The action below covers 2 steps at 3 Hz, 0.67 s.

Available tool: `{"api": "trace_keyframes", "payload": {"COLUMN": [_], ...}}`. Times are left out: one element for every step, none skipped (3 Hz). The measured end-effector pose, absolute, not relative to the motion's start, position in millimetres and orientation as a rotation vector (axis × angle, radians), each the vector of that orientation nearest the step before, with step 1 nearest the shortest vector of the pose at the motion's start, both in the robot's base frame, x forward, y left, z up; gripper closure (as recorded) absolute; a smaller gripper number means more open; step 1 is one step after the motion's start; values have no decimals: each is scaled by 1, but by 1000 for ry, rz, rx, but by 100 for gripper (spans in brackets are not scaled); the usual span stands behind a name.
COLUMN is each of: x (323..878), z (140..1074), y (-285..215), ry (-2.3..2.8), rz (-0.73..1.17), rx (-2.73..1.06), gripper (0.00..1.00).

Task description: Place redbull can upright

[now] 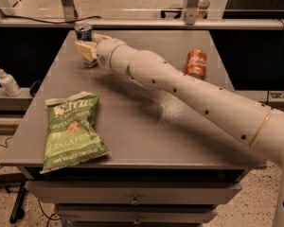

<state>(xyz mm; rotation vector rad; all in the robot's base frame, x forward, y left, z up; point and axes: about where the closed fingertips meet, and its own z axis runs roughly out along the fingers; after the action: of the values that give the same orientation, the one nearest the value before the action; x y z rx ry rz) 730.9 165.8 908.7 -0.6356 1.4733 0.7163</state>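
The redbull can (84,32) stands upright on the grey table (146,126) near its far left corner, silver top up and blue base on the surface. My gripper (88,46) reaches across from the right on the long cream arm. It is opening around the can's middle, with one yellowish finger (85,49) across the front and the other behind. The can's mid section is hidden by the finger.
A wider orange-red soda can (196,64) stands at the far right of the table. A green chip bag (73,131) lies flat at the front left. A white pump bottle (7,82) stands on a shelf left of the table. A rail runs behind the table.
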Motion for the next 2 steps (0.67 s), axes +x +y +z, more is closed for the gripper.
{"api": "trace_keyframes", "payload": {"x": [727,728], "z": [907,908], "y": [153,124], "ry": [1478,1478], "rz": [729,750], "rx": [-639,-640], "gripper": [0,0]}}
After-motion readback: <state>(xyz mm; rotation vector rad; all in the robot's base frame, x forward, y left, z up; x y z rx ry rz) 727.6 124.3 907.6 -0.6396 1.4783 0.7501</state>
